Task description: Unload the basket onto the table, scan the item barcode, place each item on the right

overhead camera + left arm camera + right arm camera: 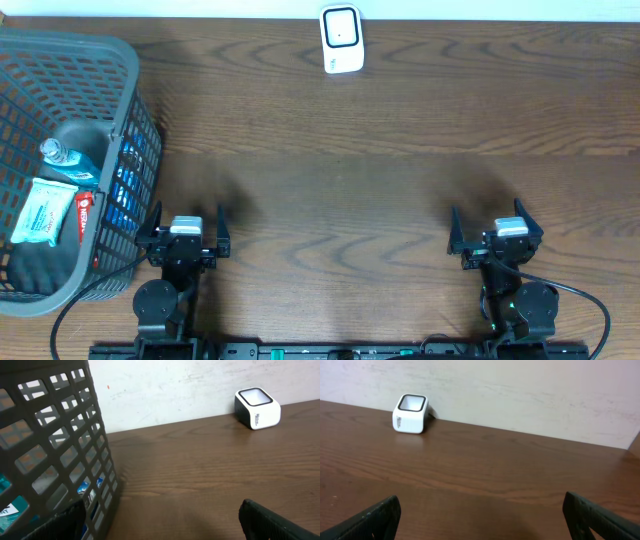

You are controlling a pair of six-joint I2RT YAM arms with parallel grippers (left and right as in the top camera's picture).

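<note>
Just left of the left claw (188,212): grey basket (140,130) holding bottle (58,152), pale packet (42,212) and red tube (86,215); lettering too small to read. Jaws apart, empty. Ahead and rightward: bare brown table (340,200), white scanner (341,40) at the far edge, side print illegible. Right claw (488,212) likewise spread, empty, open room all round.

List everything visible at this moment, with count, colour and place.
table: one, brown wood, under everything
basket: one, grey mesh, table's left end
scanner: one, white with dark window, far edge near centre
bottle: one, clear and bluish, in the basket
packet: one, white and teal, in the basket
red item: one, beside the packet, kind unclear
left fingers: two, black, open, empty, beside the basket
right fingers: two, black, open, empty, near edge at right
</note>
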